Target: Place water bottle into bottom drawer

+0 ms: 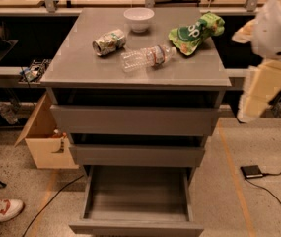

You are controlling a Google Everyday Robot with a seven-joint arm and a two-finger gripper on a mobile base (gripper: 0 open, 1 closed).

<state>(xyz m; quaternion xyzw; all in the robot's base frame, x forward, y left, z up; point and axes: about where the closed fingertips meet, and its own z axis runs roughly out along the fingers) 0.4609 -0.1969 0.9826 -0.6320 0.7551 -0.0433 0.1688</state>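
Observation:
The water bottle lies on its side on top of the grey cabinet, near the middle, its white cap pointing right. The bottom drawer is pulled open at the cabinet's foot and holds nothing. My gripper hangs off the cabinet's right side, higher than the top, on a white and cream arm, well apart from the bottle. It holds nothing that I can see.
A crushed green-white can, a white bowl and a green chip bag share the cabinet top. Two upper drawers are shut. A cardboard box stands left, and a small black device with a cable lies on the floor at right.

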